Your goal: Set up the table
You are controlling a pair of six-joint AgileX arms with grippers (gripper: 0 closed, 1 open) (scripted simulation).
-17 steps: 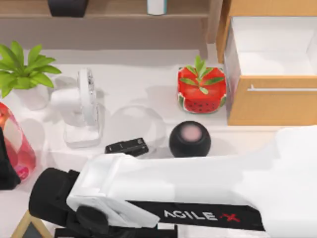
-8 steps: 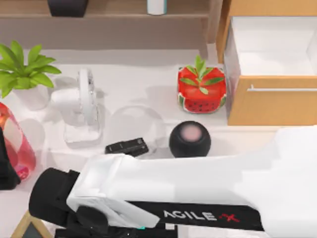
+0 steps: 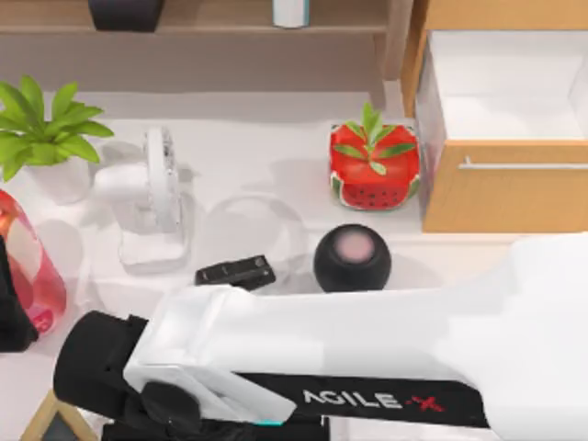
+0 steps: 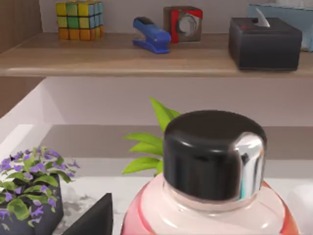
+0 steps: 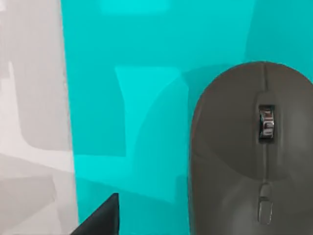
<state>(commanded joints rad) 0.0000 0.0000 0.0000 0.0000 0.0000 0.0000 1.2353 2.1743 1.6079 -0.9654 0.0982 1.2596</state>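
The white worktop (image 3: 266, 147) is being seen from above, spreading wide under all the things. The right arm (image 3: 367, 349) is being stretched low across the near side of it, from the right side to the left. The right gripper (image 5: 100, 218) is being held just over a blue-green mat (image 5: 146, 73). A grey mouse (image 5: 254, 156) is being carried by that mat, near the gripper. Whether this gripper is open or closed cannot be told.

The left arm (image 3: 9, 312) is being kept at the left edge. The left gripper (image 4: 93, 218) is being held close to a pink bottle (image 4: 205, 215) with a shiny black cap (image 4: 212, 154). Whether it is open or closed cannot be told either.

On the worktop, a white fan (image 3: 156, 197) is being stood beside a leafy plant (image 3: 41, 129) in a white pot. A melon-red pot (image 3: 374, 165) is being kept near the middle, with a round black speaker (image 3: 352, 257) just in front of it. A small flat black thing (image 3: 236, 272) is being left near the speaker. An open wooden drawer cabinet (image 3: 501, 129) is being kept at the right.

On the wooden shelf (image 4: 122, 54), a colour cube (image 4: 79, 19), a blue stapler (image 4: 151, 35) and a dark tissue box (image 4: 264, 43) are being kept apart in a row.
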